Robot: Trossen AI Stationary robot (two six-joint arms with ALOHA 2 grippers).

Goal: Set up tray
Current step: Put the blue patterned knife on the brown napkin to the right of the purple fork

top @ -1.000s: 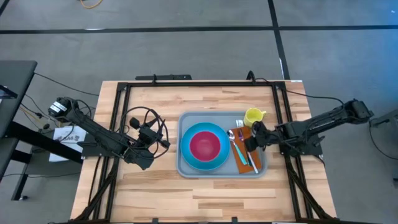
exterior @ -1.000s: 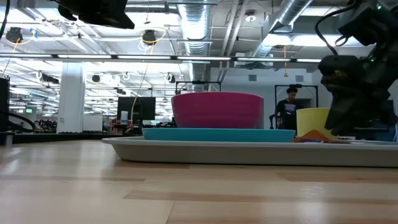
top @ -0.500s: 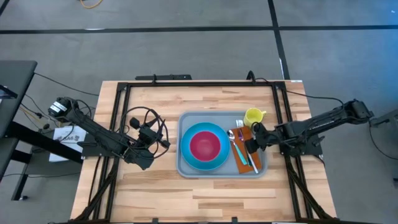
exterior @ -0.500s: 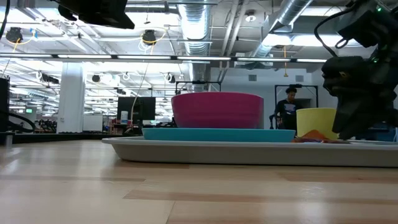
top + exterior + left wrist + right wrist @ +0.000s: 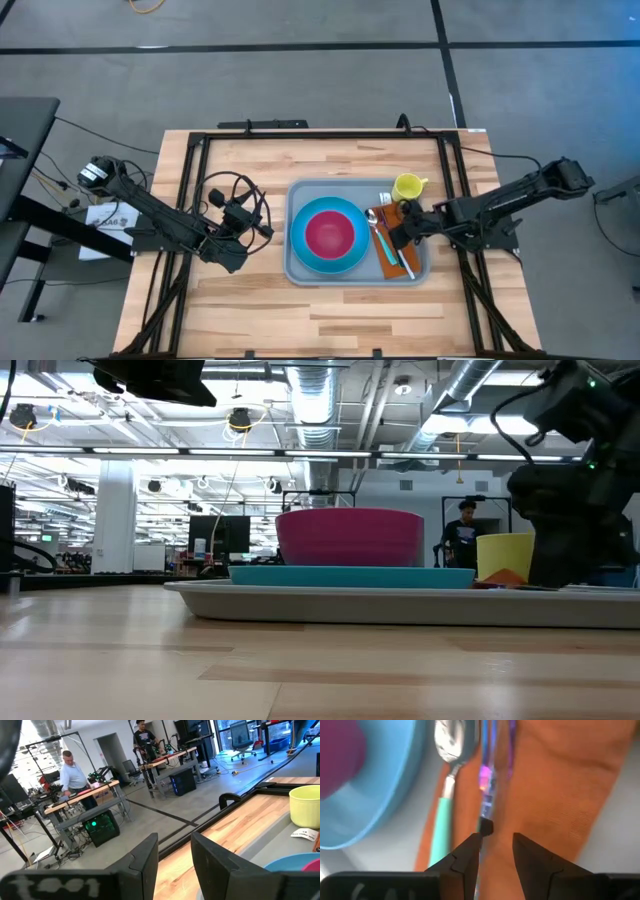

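**Right gripper sitting low over the cutlery on the tray**

Right gripper [image 5: 399,238] is hanging just above the orange napkin [image 5: 391,245], at the tray's [image 5: 296,268] right-hand end. In the right wrist view its fingers [image 5: 465,854] are standing a narrow gap apart, not gripping anything — a purple-handled utensil [image 5: 487,775] is lying on the napkin in line with the gap, just ahead of the tips. A teal-handled spoon [image 5: 446,765] is lying alongside it, toward the plate. Can't tell whether the tips are touching the napkin.

Tray is sitting mid-table, directly under the gripper. Blue plate [image 5: 300,247] with the magenta bowl [image 5: 329,233] on it is filling the tray's other half, well clear of the fingers. Yellow cup [image 5: 406,186] is standing just behind the gripper, at the tray's far corner.

Left gripper [image 5: 262,229] is waiting off the tray's left edge, over bare table — fingers [image 5: 144,861] are showing a small gap, holding nothing.
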